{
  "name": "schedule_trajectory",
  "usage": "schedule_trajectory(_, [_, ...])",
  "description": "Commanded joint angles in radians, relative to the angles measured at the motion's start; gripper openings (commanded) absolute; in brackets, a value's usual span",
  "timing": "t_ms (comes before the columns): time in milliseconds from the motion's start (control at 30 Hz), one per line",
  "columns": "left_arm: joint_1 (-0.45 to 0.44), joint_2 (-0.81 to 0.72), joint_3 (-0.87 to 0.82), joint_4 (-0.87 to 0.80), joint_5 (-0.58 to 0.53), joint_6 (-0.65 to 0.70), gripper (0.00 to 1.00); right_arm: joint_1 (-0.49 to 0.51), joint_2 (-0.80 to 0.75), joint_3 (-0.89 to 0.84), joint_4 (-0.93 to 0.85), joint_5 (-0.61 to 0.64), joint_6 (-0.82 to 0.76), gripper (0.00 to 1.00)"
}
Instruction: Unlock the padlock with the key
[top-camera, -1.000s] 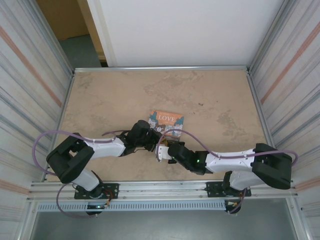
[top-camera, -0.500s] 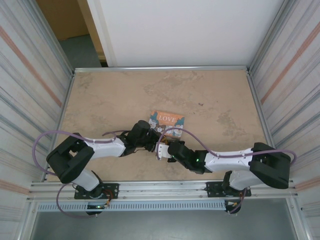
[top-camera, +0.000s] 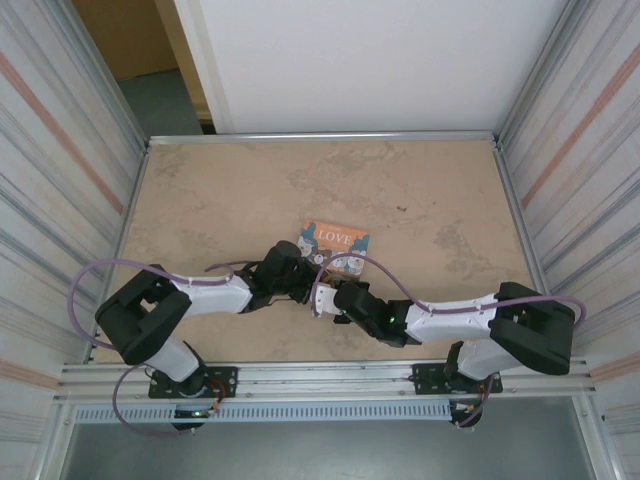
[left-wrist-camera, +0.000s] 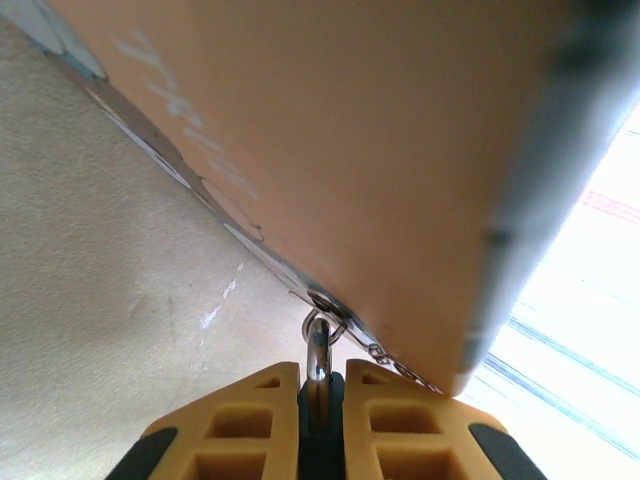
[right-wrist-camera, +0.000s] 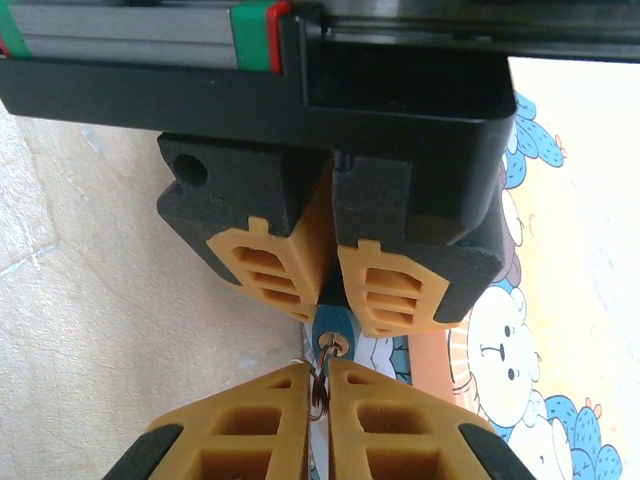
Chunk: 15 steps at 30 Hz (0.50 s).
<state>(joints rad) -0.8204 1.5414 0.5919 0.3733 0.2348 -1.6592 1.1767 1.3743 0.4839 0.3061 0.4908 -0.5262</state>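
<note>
Nearest, just short of the book (top-camera: 336, 240) on the worktop (top-camera: 220, 200), the right end effector (right-wrist-camera: 320, 372) is pinched narrow on a thin dark piece, seemingly the key (right-wrist-camera: 318, 392). Its tip sits right at the keyhole of the blue padlock (right-wrist-camera: 331, 338). The left end effector (left-wrist-camera: 322, 378) clamps that padlock at the book's near edge, probably bracing it so the key can enter.

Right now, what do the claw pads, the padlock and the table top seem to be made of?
The claw pads: matt yellow-orange plastic, by the moulded hollow ribs. The padlock: blue body, probably painted metal or plastic, unclear; its shackle is bare metal, shiny with bright glints. The table top: beige, mottled, matt, stone-like; perhaps laminate.
</note>
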Motion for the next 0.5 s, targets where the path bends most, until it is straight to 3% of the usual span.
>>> schedule_trajectory(0, [-0.017,0.006,0.028,0.039,0.041,-0.020,0.00,-0.015,0.011,-0.007,0.049,0.012,0.051,0.09])
schedule_trajectory(233, [-0.020,0.014,0.028,0.052,0.045,-0.023,0.00,-0.023,0.008,-0.008,0.078,-0.016,0.116,0.01])
schedule_trajectory(467, [-0.023,0.017,0.028,0.058,0.045,-0.024,0.00,-0.048,-0.006,-0.013,0.111,-0.075,0.232,0.00])
